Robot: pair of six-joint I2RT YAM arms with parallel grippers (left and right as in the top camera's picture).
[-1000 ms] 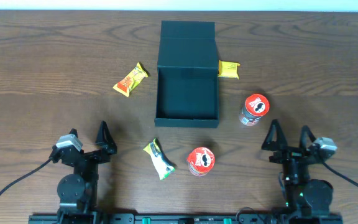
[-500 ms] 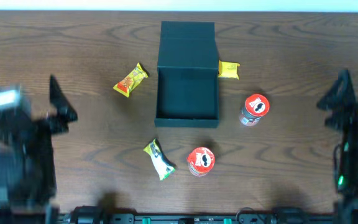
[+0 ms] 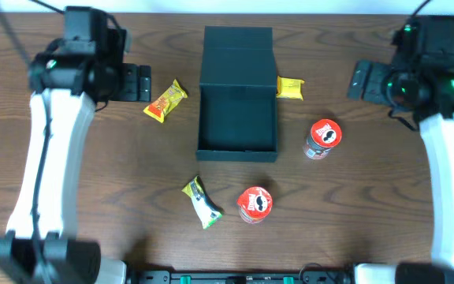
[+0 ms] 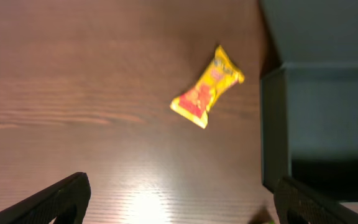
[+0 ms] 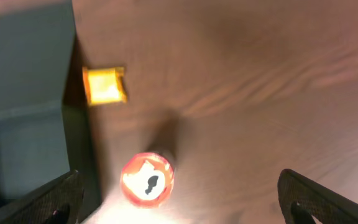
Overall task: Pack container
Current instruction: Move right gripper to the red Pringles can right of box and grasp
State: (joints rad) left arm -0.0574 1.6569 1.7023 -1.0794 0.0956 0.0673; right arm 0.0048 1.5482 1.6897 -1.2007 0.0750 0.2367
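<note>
The dark teal container [image 3: 237, 126] stands open at the table's middle, its lid [image 3: 237, 51] folded back; the inside looks empty. My left gripper [image 3: 143, 83] hangs open and empty left of it, beside an orange-yellow snack packet [image 3: 165, 101]. In the left wrist view the packet [image 4: 207, 87] lies ahead of the open gripper [image 4: 182, 208], with the container [image 4: 328, 118] at the right. My right gripper [image 3: 359, 80] hangs open and empty right of the container. In the right wrist view, between its wide jaws [image 5: 179, 205], stands a red chip can [image 5: 146, 180].
A yellow packet [image 3: 291, 87] lies against the container's right side and shows in the right wrist view [image 5: 105, 85]. One red can [image 3: 323, 138] stands right of the container, another [image 3: 254, 204] in front of it. A green-yellow packet [image 3: 202, 202] lies at the front.
Both arms have risen from their rest at the table's front edge and swung out to the far side, left and right of the container. Nothing on the table has moved.
</note>
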